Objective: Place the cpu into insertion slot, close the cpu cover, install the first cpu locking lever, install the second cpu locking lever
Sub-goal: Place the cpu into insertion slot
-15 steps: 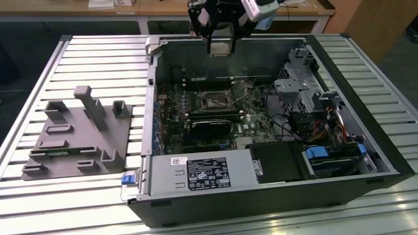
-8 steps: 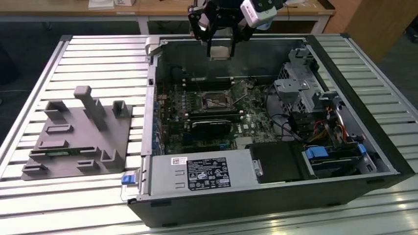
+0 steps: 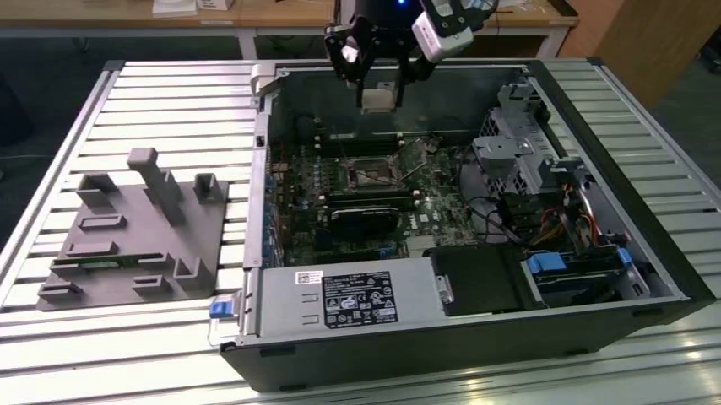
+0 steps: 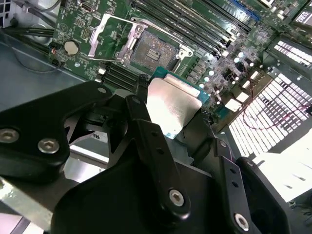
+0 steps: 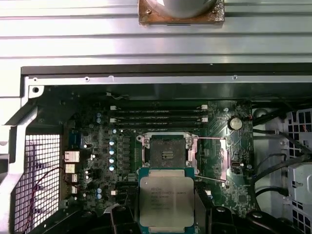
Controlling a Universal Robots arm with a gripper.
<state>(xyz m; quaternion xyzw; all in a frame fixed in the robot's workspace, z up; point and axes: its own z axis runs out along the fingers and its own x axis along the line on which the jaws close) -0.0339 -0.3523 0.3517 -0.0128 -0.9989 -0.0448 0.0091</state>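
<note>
I had the gripper (image 3: 379, 84) pinching the cpu (image 3: 379, 98) by two opposite edges, one black finger (image 4: 140, 100) on each side. The chip was a thin square with a dull silver-grey metal top and a narrow green rim, and it carried small print in the first wrist view (image 5: 166, 202). In the exterior view it hung just under the fingers at the upper middle of the frame, above the far part of the open computer case (image 3: 257, 219). It was clear of the insertion slot (image 3: 367, 171), which sat lower, near the frame's centre. Being square, it had no real long axis. Its metal face was turned up toward both wrist cameras, and its edges ran roughly in line with the socket's (image 5: 165, 153). The cpu cover (image 4: 95, 36) stood swung open beside the dark socket (image 4: 155, 51).
</note>
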